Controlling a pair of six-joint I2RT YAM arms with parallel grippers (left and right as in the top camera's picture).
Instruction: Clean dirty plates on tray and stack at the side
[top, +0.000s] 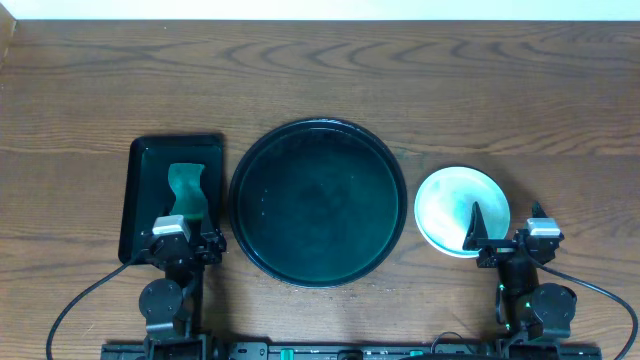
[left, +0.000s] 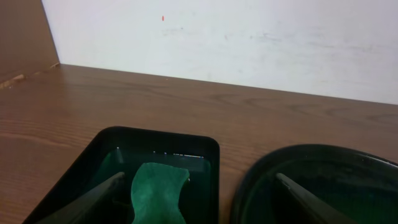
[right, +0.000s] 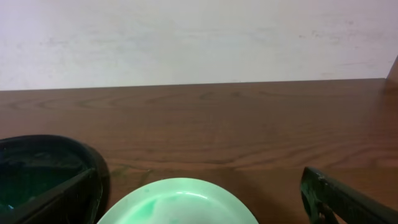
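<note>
Overhead
- Table (top: 320, 70): brown wood, carries everything.
- Tray (top: 318, 200): round and black, in the middle of the table; its dark floor shows all over.
- Plate (top: 455, 205): on the table right of the tray, just beside its rim but apart from it. It is white at the edge and pale green inside. Whether more plates lie under it cannot be told.
- Small tray (top: 128, 200): a black rectangle just left of the tray.
- Cloth (top: 187, 190): green, lying inside the small tray on the side nearer the tray.
- Left claw (top: 188, 240): at the tray's near-left, over the small tray's near end; released, grasping nothing.
- Right claw (top: 507, 228): right of the tray, at the plate's near-right edge, with one dark finger over the plate's rim; released, grasping nothing.

Left wrist
- Left fingers (left: 93, 199): spread wide. One is over the small tray beside the cloth, the other over the tray's left part.
- Cloth: lies flat just left of the tray, and neither finger touches it.

Right wrist
- Right fingers (right: 339, 199): spread wide, one at each lower corner.
- Plate: low in the middle, right of the tray and apart from its rim. Its pale green face is up, and it is not gripped.
</note>
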